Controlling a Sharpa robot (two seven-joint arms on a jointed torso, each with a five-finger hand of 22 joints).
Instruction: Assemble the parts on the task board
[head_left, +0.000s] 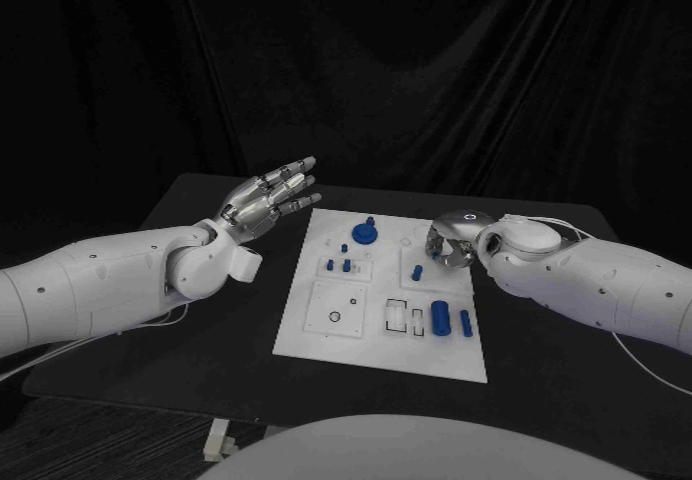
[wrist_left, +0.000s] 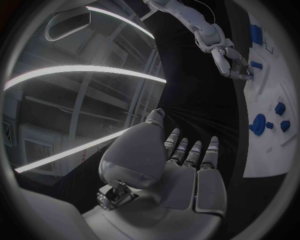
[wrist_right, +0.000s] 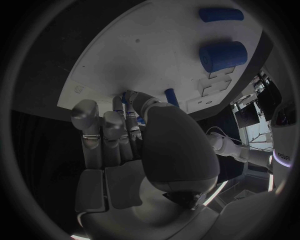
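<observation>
Your black table (head_left: 173, 330) sits before a dark curtain with the white task board (head_left: 325, 335) at its middle, and the blue parts are spread over it: a round knobbed one (head_left: 365, 233) near the far edge, small pegs (head_left: 338, 266) left of centre, and a thick cylinder (head_left: 440, 322) beside a slim one (head_left: 466, 321) toward the near right. You'll see the left hand (head_left: 268, 200) raised off the board's far-left corner, fingers straight, apart and holding nothing. The right hand (head_left: 456, 240) hangs over the board's right edge by a small upright peg (head_left: 417, 271), fingers curled downward, and you cannot tell whether they grip anything
</observation>
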